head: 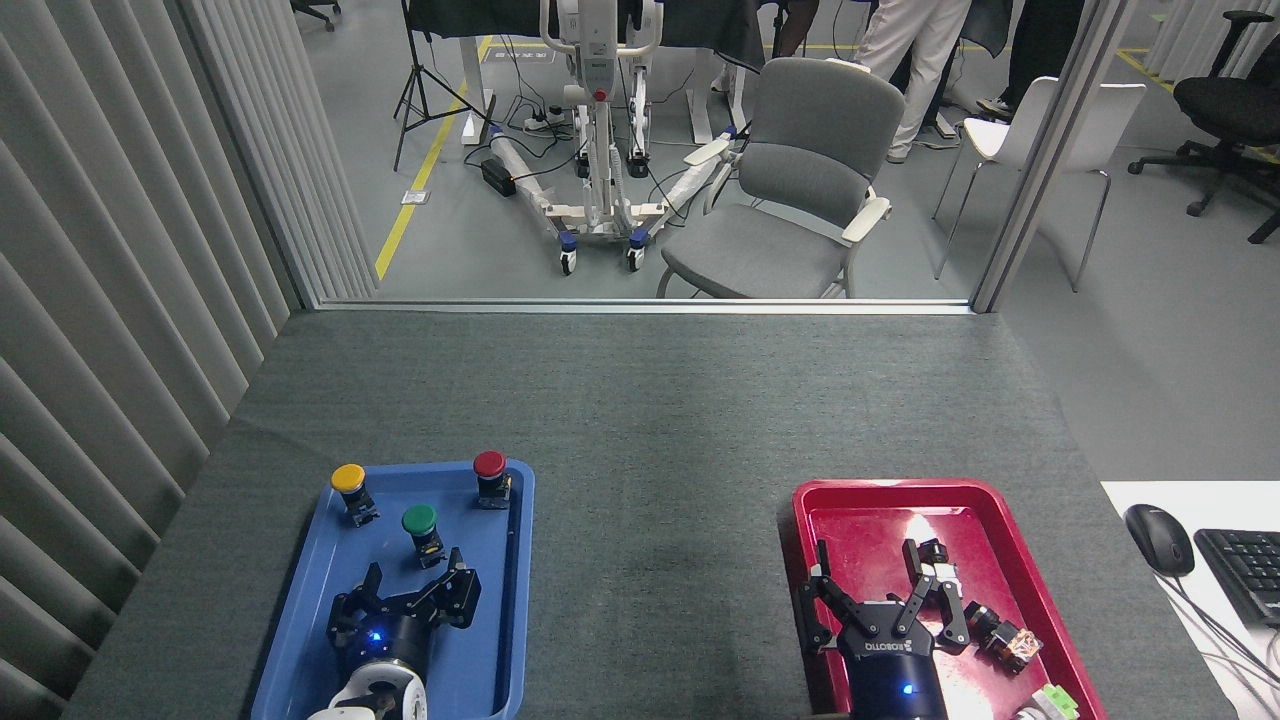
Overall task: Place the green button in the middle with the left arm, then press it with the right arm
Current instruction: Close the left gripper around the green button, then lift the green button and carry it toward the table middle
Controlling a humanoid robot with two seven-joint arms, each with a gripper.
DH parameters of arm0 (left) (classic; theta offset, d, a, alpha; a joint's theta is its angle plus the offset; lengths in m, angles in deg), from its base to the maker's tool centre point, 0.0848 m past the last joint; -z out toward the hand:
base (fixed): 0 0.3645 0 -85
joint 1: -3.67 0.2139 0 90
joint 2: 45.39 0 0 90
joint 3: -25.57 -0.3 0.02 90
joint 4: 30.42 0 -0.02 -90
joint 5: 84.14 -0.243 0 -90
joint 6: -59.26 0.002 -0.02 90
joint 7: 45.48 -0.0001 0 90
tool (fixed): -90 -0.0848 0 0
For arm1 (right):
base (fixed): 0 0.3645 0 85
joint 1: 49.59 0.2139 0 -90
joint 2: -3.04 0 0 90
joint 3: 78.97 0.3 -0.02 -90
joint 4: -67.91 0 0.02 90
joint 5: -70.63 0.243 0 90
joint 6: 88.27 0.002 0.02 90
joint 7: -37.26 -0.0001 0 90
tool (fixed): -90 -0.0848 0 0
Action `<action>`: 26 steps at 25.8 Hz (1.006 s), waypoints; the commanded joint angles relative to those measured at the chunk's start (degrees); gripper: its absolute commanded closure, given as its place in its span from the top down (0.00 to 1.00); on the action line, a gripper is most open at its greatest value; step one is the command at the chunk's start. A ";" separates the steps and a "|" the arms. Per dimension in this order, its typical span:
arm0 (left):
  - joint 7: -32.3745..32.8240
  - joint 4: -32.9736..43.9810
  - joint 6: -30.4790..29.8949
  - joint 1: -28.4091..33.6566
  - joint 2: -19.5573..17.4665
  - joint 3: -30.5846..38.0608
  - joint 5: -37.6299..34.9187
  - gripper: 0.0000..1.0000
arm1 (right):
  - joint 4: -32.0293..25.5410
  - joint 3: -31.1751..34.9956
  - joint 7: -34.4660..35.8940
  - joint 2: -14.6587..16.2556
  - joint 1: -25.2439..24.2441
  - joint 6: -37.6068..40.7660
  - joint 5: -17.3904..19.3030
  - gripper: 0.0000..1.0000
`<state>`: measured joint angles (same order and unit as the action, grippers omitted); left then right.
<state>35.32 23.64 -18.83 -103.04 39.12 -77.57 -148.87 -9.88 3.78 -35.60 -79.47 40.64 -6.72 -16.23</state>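
Observation:
The green button (420,524) stands upright in the blue tray (310,590), between the yellow-capped button (349,482) and the red-capped button (490,468). My left gripper (415,588) hovers over the near half of that tray, just short of the green button, open and holding nothing. My right gripper (878,590) is open over the red tray (870,492), also holding nothing. The middle (655,520) of the table is bare dark grey cloth between the two trays.
Small parts (1005,640) lie in the red tray beside my right gripper. A mouse (1158,538) and keyboard (1245,570) sit on a white surface at the right. A slatted wall runs along the table's left edge.

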 commanded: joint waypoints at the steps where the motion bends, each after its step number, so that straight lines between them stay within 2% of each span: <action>1: -0.20 -0.01 0.56 -0.08 0.13 -0.04 -0.31 0.99 | -0.09 0.04 1.67 0.25 -0.58 0.00 0.03 0.94; 13: -4.24 -0.44 0.74 -3.06 0.66 -0.39 -0.04 0.99 | 0.00 0.48 1.23 0.51 -0.23 -0.44 0.99 0.94; 21: -4.24 -5.81 0.39 -6.23 0.92 -0.39 -0.04 0.99 | -0.09 0.57 1.32 -0.19 -0.23 -0.79 0.90 0.94; 24: -4.24 -5.98 0.30 -6.23 0.92 -0.57 0.04 0.91 | -0.17 0.57 1.32 -0.10 -0.23 -0.79 0.90 0.94; 26: -4.24 -5.98 0.30 -6.23 0.92 -0.92 -0.04 0.91 | -0.09 0.57 1.32 -0.19 -0.23 -0.79 0.99 0.94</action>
<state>31.07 17.87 -18.45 -109.24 40.04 -78.15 -148.87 -9.96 4.35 -34.59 -79.60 40.42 -7.47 -15.29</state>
